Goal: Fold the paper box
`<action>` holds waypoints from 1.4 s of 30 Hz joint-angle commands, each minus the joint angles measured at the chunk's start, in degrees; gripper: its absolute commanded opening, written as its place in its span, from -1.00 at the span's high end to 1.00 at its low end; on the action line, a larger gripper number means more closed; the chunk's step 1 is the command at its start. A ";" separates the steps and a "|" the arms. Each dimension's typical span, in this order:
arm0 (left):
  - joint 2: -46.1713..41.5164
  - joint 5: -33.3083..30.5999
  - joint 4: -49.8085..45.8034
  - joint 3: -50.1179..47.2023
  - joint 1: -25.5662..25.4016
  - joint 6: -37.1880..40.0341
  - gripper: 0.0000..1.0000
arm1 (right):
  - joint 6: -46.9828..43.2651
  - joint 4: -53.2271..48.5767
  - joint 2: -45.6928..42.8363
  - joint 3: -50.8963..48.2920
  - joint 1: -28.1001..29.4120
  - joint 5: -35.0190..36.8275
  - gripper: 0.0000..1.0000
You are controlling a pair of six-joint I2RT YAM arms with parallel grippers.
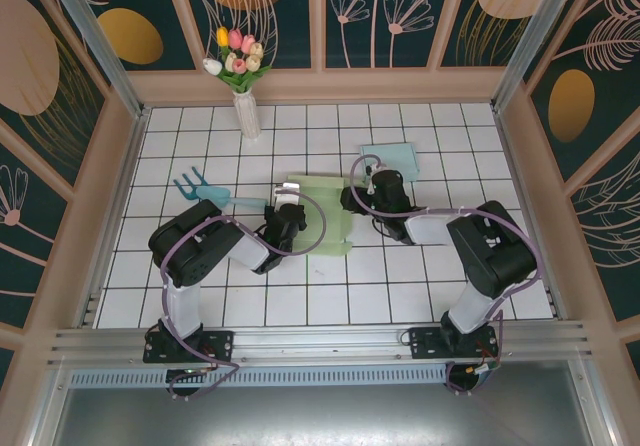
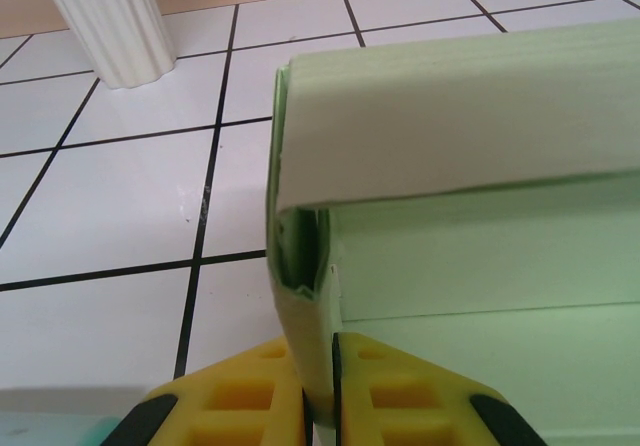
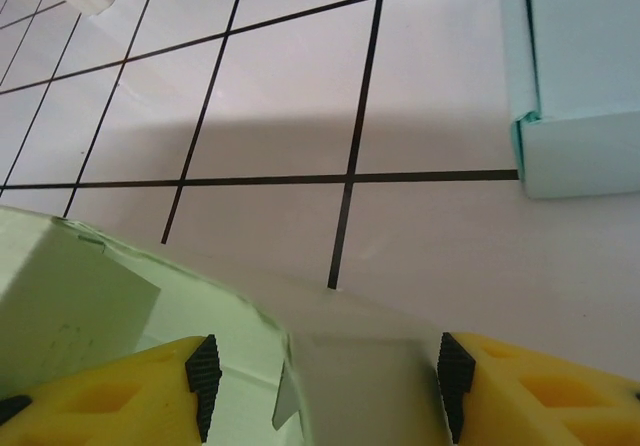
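Overhead camera: fixed high behind the arm bases (image 1: 190, 346), looking down and forward across the whole tiled worktop (image 1: 200, 296) to its far edge. Left wrist camera: low, very close, facing the far edge along the paper box (image 2: 450, 116), with the foot of the vase (image 2: 105, 16) beyond. Right wrist camera: equally close, angled down over the tiles. All three share the box, the vase and adjoining tiles.

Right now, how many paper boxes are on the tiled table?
2. A pale green, partly folded paper box lies at the centre of the white tiled table; a light blue paper box sits behind it to the right. None appears hidden.
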 commanded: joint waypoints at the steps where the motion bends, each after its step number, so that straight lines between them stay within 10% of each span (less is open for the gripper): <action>1: 1.78 0.62 -1.99 0.27 -0.31 1.50 0.72 | -2.63 0.33 -0.82 0.37 0.74 -0.97 -0.26; 27: 1.89 0.82 -2.17 0.36 -0.31 1.69 0.72 | -4.14 -7.69 -25.48 -13.08 -1.98 14.29 -0.26; 42: 1.91 0.99 -2.27 0.45 -0.31 1.77 0.72 | -7.81 -2.45 -14.47 -9.61 -4.96 5.56 -0.26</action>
